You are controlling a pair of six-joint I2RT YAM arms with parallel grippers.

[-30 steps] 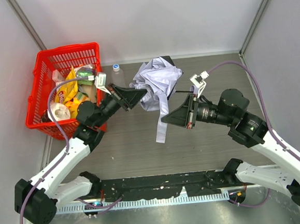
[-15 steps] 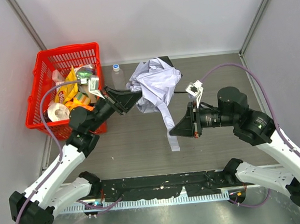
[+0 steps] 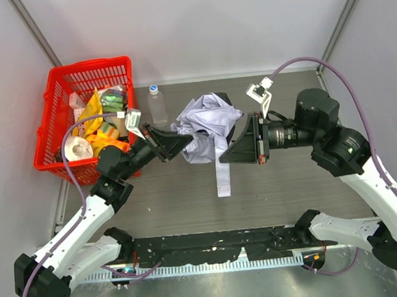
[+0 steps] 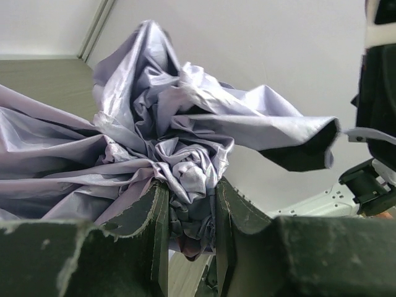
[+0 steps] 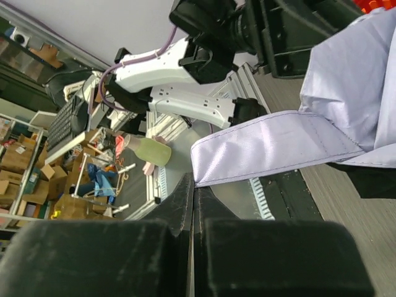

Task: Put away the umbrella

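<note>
The umbrella (image 3: 209,120) is a crumpled lavender-white bundle held above the table's middle, its strap (image 3: 222,174) hanging toward the near edge. My left gripper (image 3: 184,137) comes in from the left and is shut on a wad of the canopy fabric (image 4: 185,173), which fills the gap between its fingers (image 4: 148,216). My right gripper (image 3: 230,152) is close against the umbrella's right side with its jaws pressed together. In the right wrist view the strap (image 5: 272,145) crosses just above the right gripper's (image 5: 193,185) tips. No pinch on it shows. The shaft is hidden.
A red basket (image 3: 47,105) filled with snack packets and a paper roll stands at the far left, beside my left arm. A clear plastic bottle (image 3: 157,105) stands upright between the basket and the umbrella. Grey walls close in the back and sides.
My right gripper has risen slightly beside the umbrella's right side. The umbrella bundle, still in my left gripper, has shifted slightly toward the near edge, and the strap has swung right.
</note>
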